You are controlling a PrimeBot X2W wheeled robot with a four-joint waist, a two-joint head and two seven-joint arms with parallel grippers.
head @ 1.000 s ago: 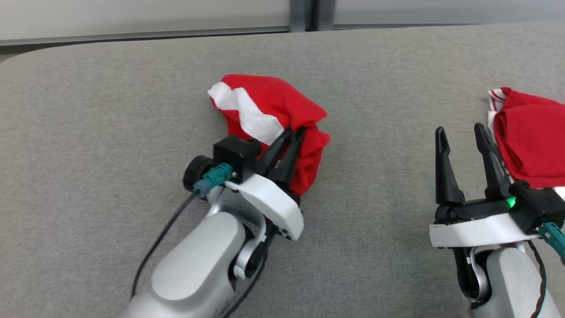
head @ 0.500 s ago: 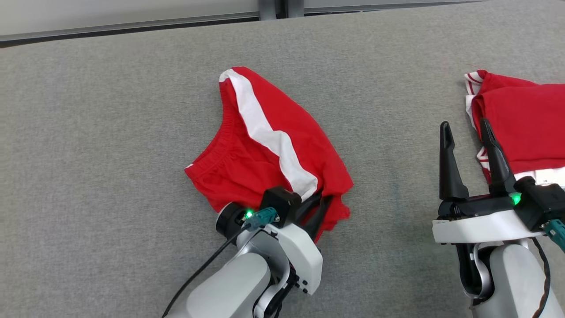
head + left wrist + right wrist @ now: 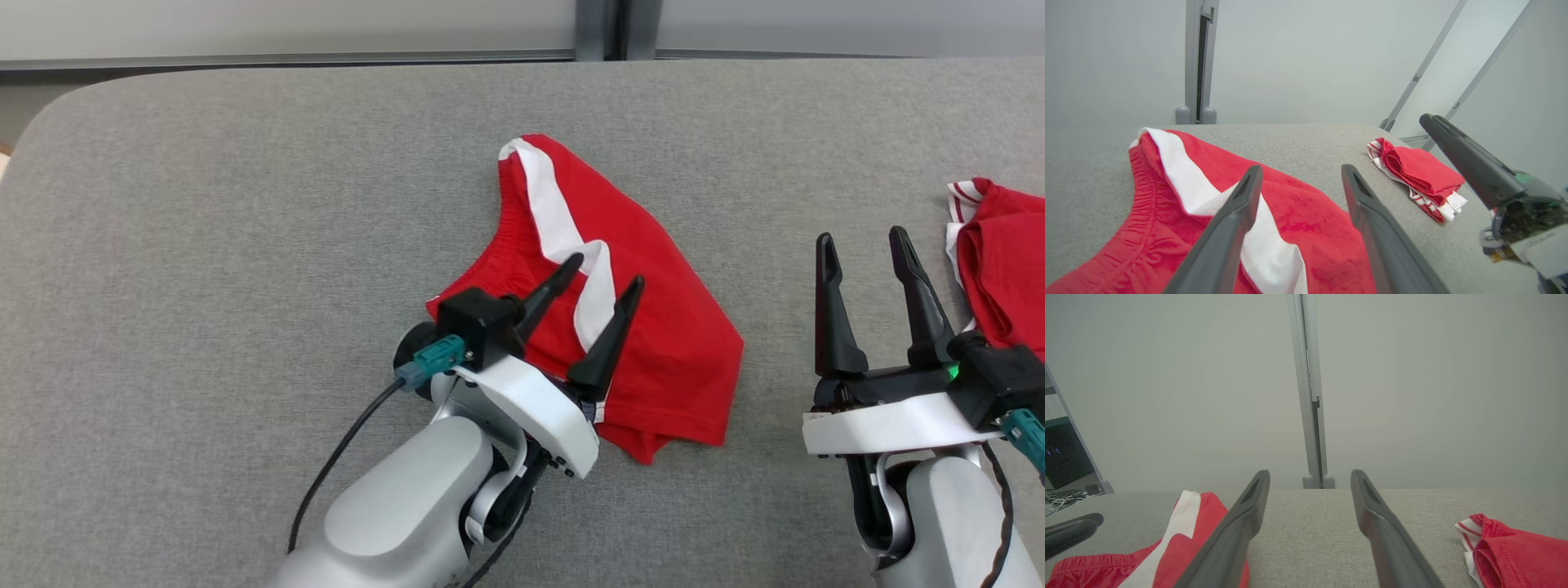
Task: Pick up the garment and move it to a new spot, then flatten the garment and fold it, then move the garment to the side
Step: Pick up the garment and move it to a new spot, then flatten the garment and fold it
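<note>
Red shorts with a white side stripe [image 3: 645, 327] lie spread on the grey table [image 3: 204, 245], waistband toward the left. My left gripper [image 3: 608, 269] hovers open just above the shorts, over the white stripe, nothing between its fingers. In the left wrist view the shorts [image 3: 1306, 216] lie under the open fingers [image 3: 1237, 220]. My right gripper [image 3: 861, 237] stands open to the right of the shorts, above bare table. In the right wrist view the shorts [image 3: 1188, 535] show at the lower left.
A second red garment with white trim, folded [image 3: 1004, 286], lies at the table's right edge, just right of my right gripper; it appears as well in the left wrist view [image 3: 1421, 175] and the right wrist view [image 3: 1515, 547]. A grey post [image 3: 600, 28] stands behind the table.
My left gripper has let go of the shorts and opened. The shorts now lie flatter on the table. The head camera has shifted.
</note>
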